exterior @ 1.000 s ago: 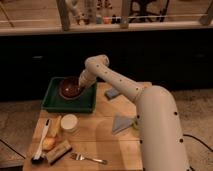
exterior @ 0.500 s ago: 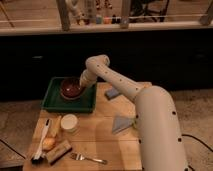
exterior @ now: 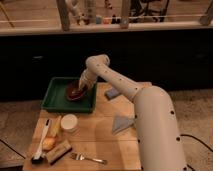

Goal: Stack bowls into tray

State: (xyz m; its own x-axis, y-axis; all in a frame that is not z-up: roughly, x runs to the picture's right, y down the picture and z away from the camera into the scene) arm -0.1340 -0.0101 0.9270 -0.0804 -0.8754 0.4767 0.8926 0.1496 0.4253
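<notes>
Compared with a second ago, we see that the gripper point(exterior: 83, 84) stays low at the right side of the tray point(exterior: 54, 96), left of the frame's centre, just at the bowl point(exterior: 74, 91). The bowl is inside the tray and seems a little tilted. Whether the gripper holds it or has let go, we cannot tell. We judge the placing is nearly finished.
</notes>
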